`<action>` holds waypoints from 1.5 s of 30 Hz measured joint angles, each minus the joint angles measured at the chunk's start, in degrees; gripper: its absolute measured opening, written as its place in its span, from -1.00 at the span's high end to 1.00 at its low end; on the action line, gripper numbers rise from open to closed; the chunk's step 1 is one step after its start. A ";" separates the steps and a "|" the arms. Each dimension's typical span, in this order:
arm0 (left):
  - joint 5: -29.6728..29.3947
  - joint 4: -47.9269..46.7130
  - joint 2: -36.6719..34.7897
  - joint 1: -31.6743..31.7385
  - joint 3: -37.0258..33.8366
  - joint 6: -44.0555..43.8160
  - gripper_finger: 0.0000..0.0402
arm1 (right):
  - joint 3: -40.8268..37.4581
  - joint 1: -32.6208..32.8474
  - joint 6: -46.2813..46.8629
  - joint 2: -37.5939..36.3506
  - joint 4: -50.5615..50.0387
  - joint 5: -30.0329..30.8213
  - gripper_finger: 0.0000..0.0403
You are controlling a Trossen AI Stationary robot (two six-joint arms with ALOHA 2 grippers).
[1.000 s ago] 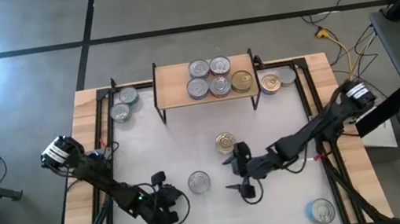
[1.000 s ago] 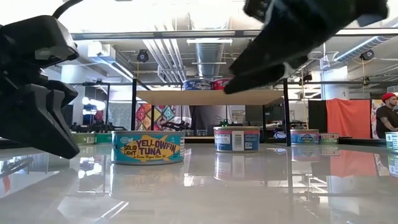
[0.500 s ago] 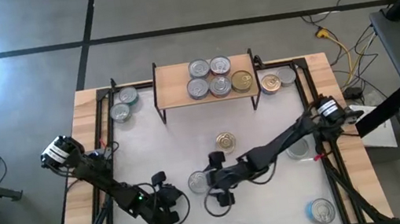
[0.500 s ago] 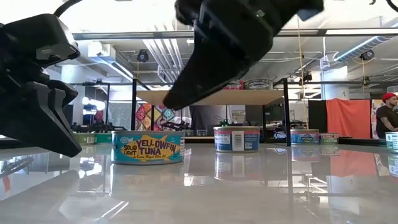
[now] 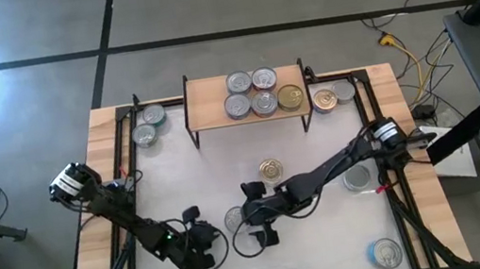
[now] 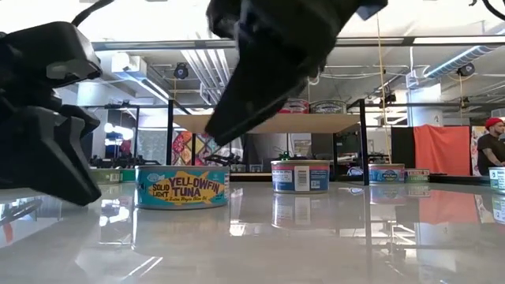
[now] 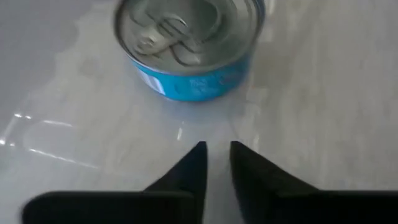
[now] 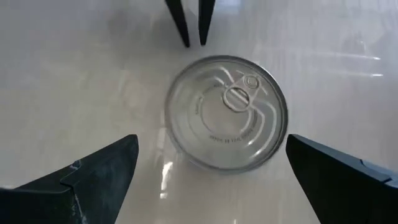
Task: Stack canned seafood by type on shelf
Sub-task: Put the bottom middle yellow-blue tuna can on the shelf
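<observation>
Five tins, four silver-topped and one gold-topped (image 5: 290,97), sit upright and clustered on the light-wood shelf (image 5: 206,101), while a blue-sided yellowfin tuna tin (image 5: 235,218) and a gold-topped tin (image 5: 270,169) stand upright mid-tabletop, with others near the corners.

Your right gripper (image 5: 254,216) now sits over the blue-sided tuna tin (image 5: 234,217) near the table's front middle; a second ago it hovered further right, below the gold-topped tin (image 5: 270,169), and the arm has stretched leftward across the table since. In the right wrist view its fingers (image 8: 102,171) stand wide on either side of the tin, not touching it. Your left gripper (image 7: 216,163) now shows a narrow gap between its tips, pointing at the same tin. In the low view the tin (image 6: 181,186) has slid slightly left.
</observation>
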 joint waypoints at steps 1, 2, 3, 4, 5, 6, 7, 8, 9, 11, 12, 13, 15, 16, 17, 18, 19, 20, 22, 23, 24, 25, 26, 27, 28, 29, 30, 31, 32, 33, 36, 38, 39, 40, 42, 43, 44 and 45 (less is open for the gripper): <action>0.85 -0.03 0.00 0.10 0.00 0.00 0.63 | -0.15 -0.10 0.05 -0.28 -0.69 0.04 -0.99; 1.13 -0.03 -0.07 0.13 0.00 0.00 0.53 | -0.35 -0.22 0.54 -0.46 -1.22 0.14 -0.99; 1.40 0.01 -0.17 0.20 0.00 -0.03 0.43 | -0.58 -0.28 0.94 -0.46 -1.80 0.49 -0.99; 1.85 0.47 -0.17 0.25 0.00 -0.29 0.32 | -0.84 -0.29 1.28 -0.42 -2.58 1.00 -0.99; 2.05 0.62 -0.18 0.23 0.02 -0.50 0.21 | -1.04 -0.34 1.40 -0.36 -3.01 1.40 -0.99; 2.03 0.67 -0.20 0.27 0.00 -0.83 0.09 | -1.29 -0.35 1.45 -0.34 -2.86 1.60 -0.99; 2.07 1.37 -0.20 0.45 0.00 -1.39 -0.03 | -1.50 -0.33 1.59 -0.30 -2.72 1.60 -0.99; 2.17 2.79 -0.05 0.75 0.00 -1.95 -0.16 | -1.70 -0.30 1.97 -0.28 -2.82 1.60 -0.99; 2.14 4.11 0.07 1.01 0.02 -2.01 -0.28 | -1.93 -0.27 2.24 -0.28 -2.86 1.57 -0.99; 1.93 5.86 0.80 1.52 0.12 -1.73 -0.53 | -2.42 -0.24 2.81 -0.22 -2.91 1.55 -0.99; 1.81 5.77 1.24 1.79 0.35 -1.30 -0.65 | -2.65 -0.24 2.89 -0.21 -2.92 1.56 -0.99; 1.70 5.37 1.74 2.19 0.72 -0.86 -0.76 | -2.81 -0.27 2.86 -0.21 -2.95 1.64 -0.99; 1.66 5.28 2.90 3.12 1.66 0.98 -0.92 | -3.22 -0.27 2.67 -0.21 -2.81 2.80 -0.99; 1.73 5.42 3.66 3.56 2.15 2.04 -0.96 | -3.42 -0.27 2.56 -0.21 -2.95 4.02 -0.99; 1.77 5.31 4.27 3.99 2.76 3.06 -0.95 | -3.61 -0.27 2.50 -0.21 -2.94 5.24 -0.99; 1.68 5.39 4.88 4.38 3.40 3.90 -0.92 | -3.80 -0.31 2.50 -0.21 -2.90 6.43 -0.99; 1.86 5.46 5.42 4.78 3.98 4.50 -0.90 | -3.91 -0.44 2.48 -0.21 -2.87 7.36 -0.99; 2.09 5.45 5.87 5.14 4.48 5.21 -0.89 | -3.97 -0.57 2.46 -0.21 -2.94 7.66 -0.99; 2.04 5.15 6.29 5.60 5.29 6.82 -0.89 | -4.03 -0.72 2.36 -0.21 -2.85 7.62 -0.99; 2.02 4.91 6.29 5.71 5.47 7.28 -0.89 | -4.10 -0.77 1.95 -0.21 -2.78 7.63 -0.99; 1.67 4.85 6.25 5.76 5.54 7.60 -0.90 | -4.15 -0.77 1.54 -0.21 -2.54 7.62 -0.99; 1.15 4.69 6.23 5.76 5.62 7.95 -0.92 | -4.24 -0.84 1.29 -0.21 -2.26 7.60 -0.99; 1.01 4.38 6.07 5.76 5.65 8.32 -0.93 | -4.28 -0.86 1.31 -0.21 -2.19 7.57 -0.99; 0.96 3.79 5.90 5.76 5.74 8.58 -0.94 | -4.30 -0.95 1.31 -0.21 -2.13 7.57 -0.99; 0.80 2.90 5.74 5.76 5.79 8.51 -0.95 | -4.30 -1.01 1.31 -0.21 -2.07 7.58 -0.99; 0.65 1.86 5.63 5.76 5.93 8.36 -0.96 | -4.30 -1.03 1.31 -0.21 -2.09 7.65 -0.99; 0.46 0.57 5.40 5.77 6.06 8.19 -0.96 | -4.30 -1.03 1.31 -0.21 -2.12 7.67 -0.99; 0.23 -1.14 5.07 5.81 6.15 8.01 -0.96 | -4.30 -1.03 1.31 -0.21 -2.39 7.69 -0.99; -0.01 -2.50 4.76 5.86 6.19 7.88 -0.96 | -4.30 -1.03 1.31 -0.21 -2.93 7.71 -0.99; -0.16 -3.60 4.35 5.87 6.19 7.79 -0.96 | -4.30 -1.03 1.31 -0.21 -3.52 7.75 -0.99; -0.11 -6.79 2.57 5.92 5.90 7.95 -0.96 | -4.30 -1.03 1.35 -0.17 -4.61 8.55 -0.99; 0.05 -7.08 1.88 5.92 5.81 8.28 -0.96 | -4.30 -1.03 1.33 -0.17 -4.64 9.41 -0.99; -0.11 -6.58 1.80 5.92 5.74 8.68 -0.96 | -4.30 -1.07 1.33 -0.17 -4.44 9.55 -0.99; -0.19 -5.58 1.79 6.00 5.70 9.44 -0.96 | -4.30 -1.19 1.13 -0.17 -3.95 9.68 -0.99; 0.00 -2.89 2.32 6.68 5.70 11.43 -0.96 | -4.38 -1.39 0.58 -0.17 -2.68 9.72 -0.99; 0.32 -1.92 2.66 7.20 5.67 12.54 -0.96 | -4.46 -1.55 0.42 -0.17 -2.14 9.71 -0.99; 0.81 -0.70 3.13 7.74 5.47 13.49 -0.96 | -4.54 -1.71 0.24 -0.17 -1.68 9.68 -0.99; 1.48 0.61 3.53 8.33 5.36 14.51 -0.96 | -4.67 -1.88 0.20 -0.17 -1.34 9.69 -0.99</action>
